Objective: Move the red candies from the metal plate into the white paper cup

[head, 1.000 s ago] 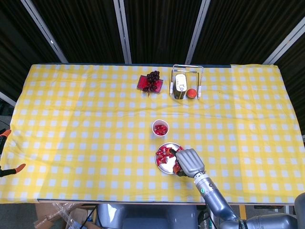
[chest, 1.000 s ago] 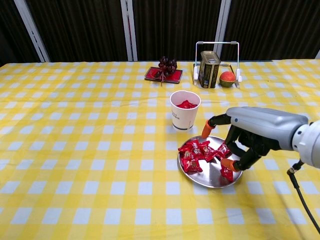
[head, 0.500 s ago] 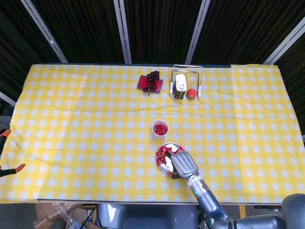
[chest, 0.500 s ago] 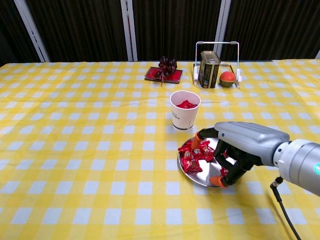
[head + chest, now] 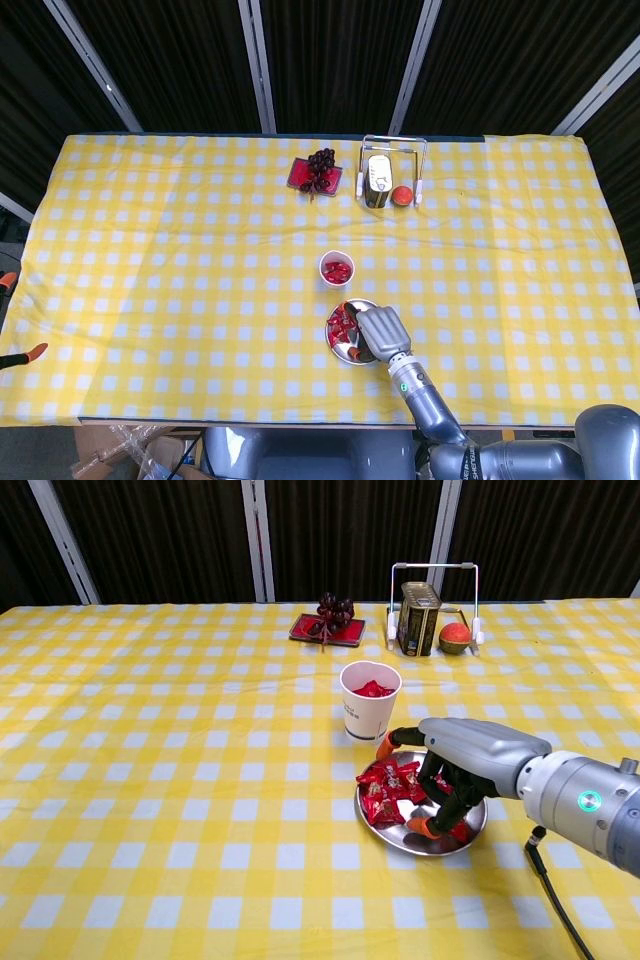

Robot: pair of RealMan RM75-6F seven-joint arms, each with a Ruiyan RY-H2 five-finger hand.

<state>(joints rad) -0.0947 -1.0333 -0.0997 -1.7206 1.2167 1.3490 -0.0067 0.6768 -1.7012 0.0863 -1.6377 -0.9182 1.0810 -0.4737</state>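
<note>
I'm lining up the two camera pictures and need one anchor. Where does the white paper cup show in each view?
Head view: the white paper cup sits just below the picture's middle, directly above the metal plate.
Chest view: the cup stands right of centre, behind the plate, where the right hand reaches in.
Shared landmark: the wire rack at the table's far side.

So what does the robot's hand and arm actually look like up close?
The right hand has a smooth silver-grey shell, dark fingers and orange fingertips. Its arm is a silver-grey tube with a small green light, and a thin black cable hangs beneath. Of the left hand only orange tips and parts of the dark fingers show at the head view's edge.
</note>
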